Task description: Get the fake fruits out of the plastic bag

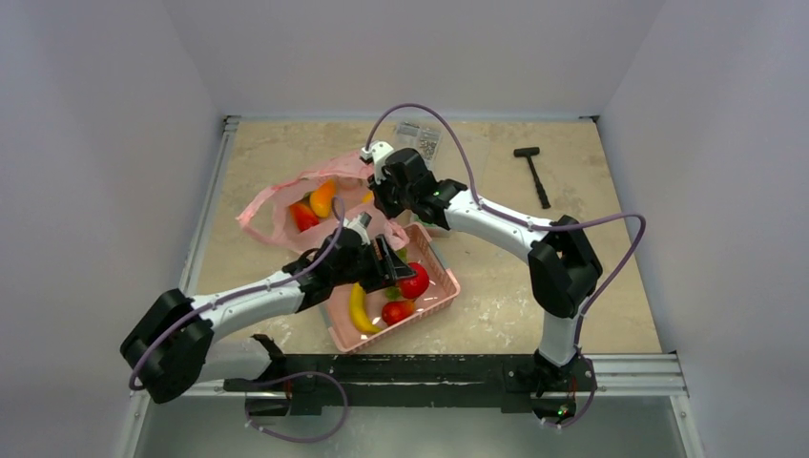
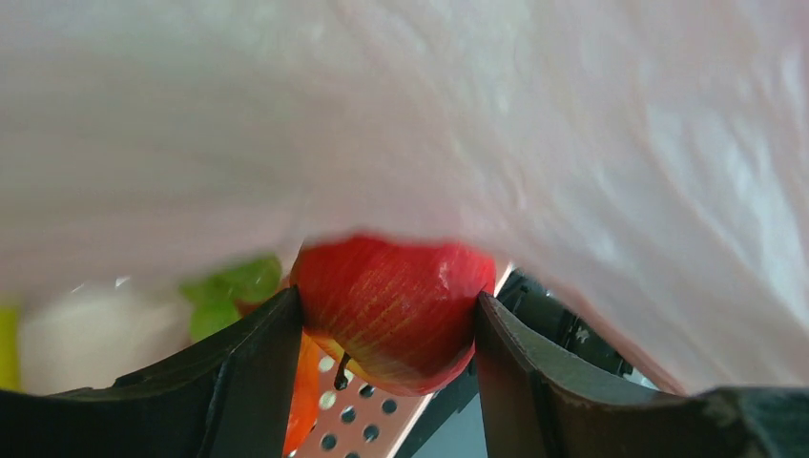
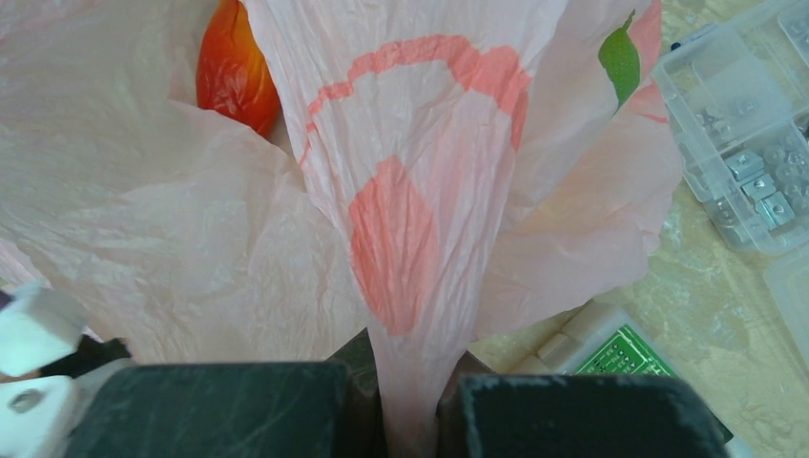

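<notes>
Clamped in the left gripper (image 2: 383,310) hangs a red apple (image 2: 391,281) directly above the pink basket (image 2: 358,426) (its perforated floor shows beneath), while the right gripper (image 3: 401,405) pinches the plastic bag (image 3: 410,191), other fruits (image 1: 315,205) inside.

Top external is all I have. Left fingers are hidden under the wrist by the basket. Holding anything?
Observer: Yes. The left wrist view shows the left gripper shut on a red apple, which is pinched between both fingers.
Operator: Is it clear of the bag?
Observer: Yes. Film from the plastic bag hangs between the wrist camera and the apple and fills the upper part of that view.
Operator: What's below it?
Observer: The pink basket. Its perforated surface shows just under the apple.
Operator: Right side?
Observer: The right gripper is shut on a gathered pinch of the bag. The film runs down between its fingers.
</notes>
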You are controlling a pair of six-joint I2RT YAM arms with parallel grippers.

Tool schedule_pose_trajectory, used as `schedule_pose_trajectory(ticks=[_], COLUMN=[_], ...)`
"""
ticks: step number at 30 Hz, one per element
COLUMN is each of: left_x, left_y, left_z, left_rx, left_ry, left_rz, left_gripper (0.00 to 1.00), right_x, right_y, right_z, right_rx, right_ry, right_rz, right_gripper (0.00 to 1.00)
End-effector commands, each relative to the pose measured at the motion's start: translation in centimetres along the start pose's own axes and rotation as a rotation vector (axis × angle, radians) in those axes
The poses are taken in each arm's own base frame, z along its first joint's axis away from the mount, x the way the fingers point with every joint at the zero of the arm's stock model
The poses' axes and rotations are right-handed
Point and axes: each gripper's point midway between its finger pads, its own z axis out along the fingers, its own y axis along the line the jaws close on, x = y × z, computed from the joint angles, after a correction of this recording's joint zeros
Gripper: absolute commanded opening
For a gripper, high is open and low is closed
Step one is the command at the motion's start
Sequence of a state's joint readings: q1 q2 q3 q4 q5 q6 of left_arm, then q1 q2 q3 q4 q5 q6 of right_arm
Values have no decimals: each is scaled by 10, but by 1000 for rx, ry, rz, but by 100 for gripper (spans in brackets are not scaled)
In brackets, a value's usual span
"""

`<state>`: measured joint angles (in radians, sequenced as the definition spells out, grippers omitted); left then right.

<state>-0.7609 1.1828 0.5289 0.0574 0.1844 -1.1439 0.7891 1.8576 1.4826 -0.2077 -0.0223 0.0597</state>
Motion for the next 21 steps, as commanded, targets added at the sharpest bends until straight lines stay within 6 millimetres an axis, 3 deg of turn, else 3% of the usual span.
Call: schedule_pose_trajectory(ticks=[1, 2, 3, 4, 6, 12, 14, 19, 21], left_x=[-12, -9, -7, -5, -5, -14, -13, -29, -44], left_y=[-48, -48, -46, -45, -45, -41, -22, 1, 6], left_z=[17, 20, 23, 24, 20, -9, -24, -68, -89], left_rx=[161, 165, 168, 173, 184, 104, 0, -145, -189], left_ry=[-8, 5, 13, 18, 14, -44, -47, -134, -224], left_rz=[-16, -31, -44, -51, -55, 40, 80, 130, 151], left_gripper=[24, 29, 48, 73, 89, 93, 92, 88, 85], right_x=[-27, -27, -28, -28, -29, -27, -26, -26, -26], right_y=[4, 4, 4, 3, 2, 5, 6, 7, 7], right_z=[-18, -18, -19, -19, -20, -18, -17, -15, -13], right_rx=[-23, -24, -25, -23, -13, -32, -36, -40, -44], right_ry=[-89, -88, -91, -92, -95, -89, -86, -86, -81], right_rz=[-3, -2, -3, -5, -9, -6, -5, -3, -3], right_gripper=[0, 0, 0, 0, 0, 0, 0, 0, 0])
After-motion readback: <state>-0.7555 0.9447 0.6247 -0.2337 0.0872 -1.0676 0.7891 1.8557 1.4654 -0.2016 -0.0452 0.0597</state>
